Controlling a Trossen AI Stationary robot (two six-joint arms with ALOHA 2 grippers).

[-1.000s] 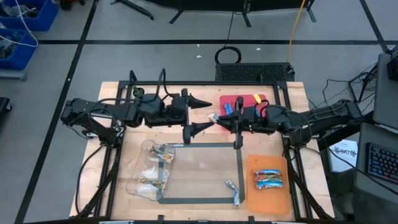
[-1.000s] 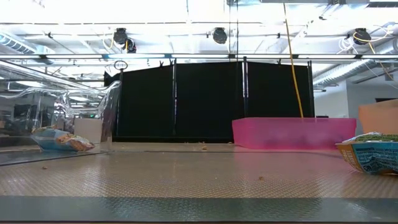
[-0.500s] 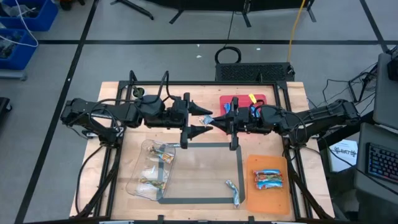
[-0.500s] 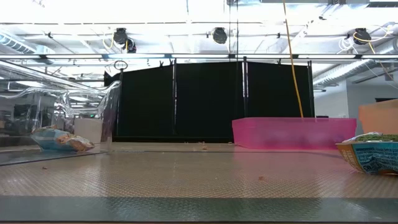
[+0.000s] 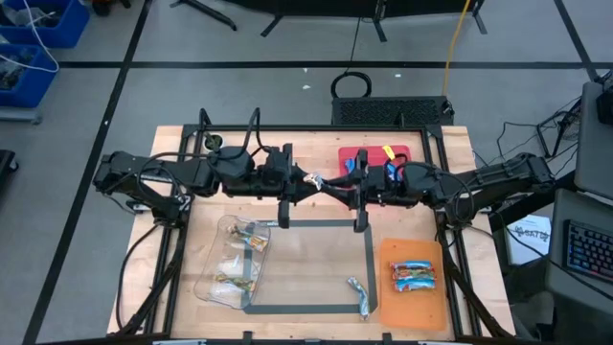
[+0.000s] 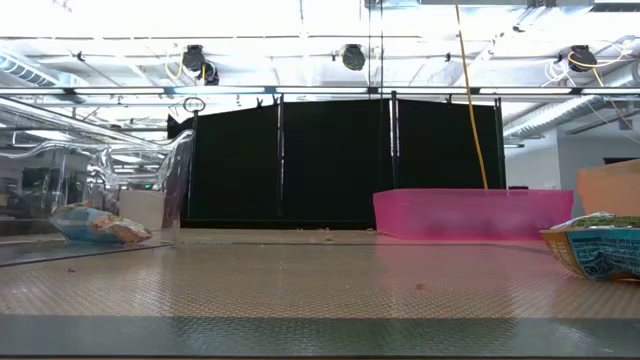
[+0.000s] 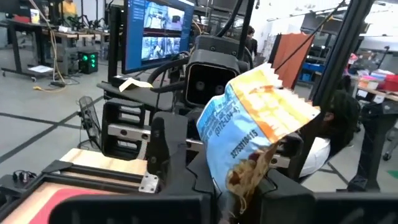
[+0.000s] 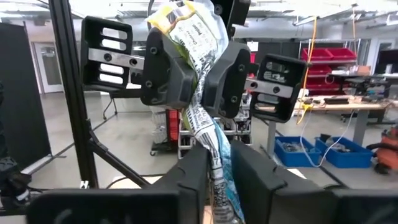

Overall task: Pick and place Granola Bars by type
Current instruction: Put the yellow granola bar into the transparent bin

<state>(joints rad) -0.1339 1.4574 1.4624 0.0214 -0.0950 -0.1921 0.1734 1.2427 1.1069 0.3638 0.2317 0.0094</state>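
1. The granola bar (image 5: 316, 181), a tan-green wrapper with a blue and white printed face, hangs in the air above the counter (image 5: 450, 144), between the two arms, just left of the pink bin (image 5: 402, 151).
2. A second ago the left gripper (image 5: 305, 182) stood wide open beside the bar; now its fingers (image 7: 186, 186) are clenched on one end of the wrapper.
3. The right gripper (image 5: 337, 184) pinches the other end, and its fingers (image 8: 193, 171) look slackened rather than fully released.
4. So this reads as a mid-air handover, with the left arm taking the bar.
5. Likely destination is the clear tray (image 5: 213, 286) on the left, which holds similar bars; blue and red bars (image 5: 414, 276) lie in the orange bin (image 5: 421, 305).
6. One silvery bar (image 5: 359, 292) remains on the counter, unsorted.
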